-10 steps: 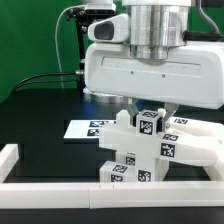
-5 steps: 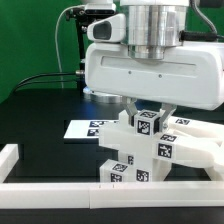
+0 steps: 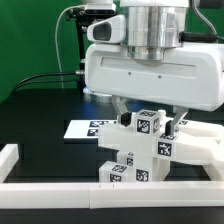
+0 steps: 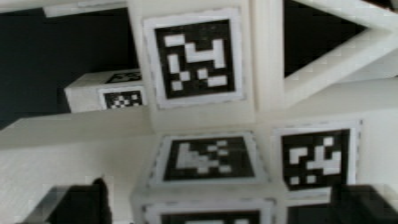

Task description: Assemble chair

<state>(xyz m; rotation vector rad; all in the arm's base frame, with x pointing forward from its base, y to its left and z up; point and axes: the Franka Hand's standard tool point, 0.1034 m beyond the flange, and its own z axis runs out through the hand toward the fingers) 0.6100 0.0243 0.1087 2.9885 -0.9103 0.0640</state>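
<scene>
- Since the earlier frames your pincer [image 3: 146, 122] has spread: the fingers that pressed on the chair's top block now stand apart on either side of it, with white chair parts showing between each finger and the block.
- You can see one dark finger [image 3: 120, 109] on the exterior view's left of the tagged top block and the other on its right, both reaching down from the big white wrist housing [image 3: 150, 70].
- Your chair [image 3: 150, 150] has shifted slightly to the left between the frames; it stands on the black worktop [image 3: 40, 120] directly under the pincer, its top block between the fingers.
- Nothing is clamped: the jaws are apart and the chair rests on its own.
- You see the chair as a white stepped stack of blocks carrying black-and-white square tags, with a bar reaching toward the exterior view's right.
- Behind the chair, toward the exterior view's left, the marker board [image 3: 82, 128] lies flat on the worktop.
- A low white border rail [image 3: 40, 190] runs along the near edge of the worktop, in front of the chair.
- Your wrist view is filled with the chair [image 4: 199, 60] at close range: white faces and several tags, one large tag on an upright piece.
</scene>
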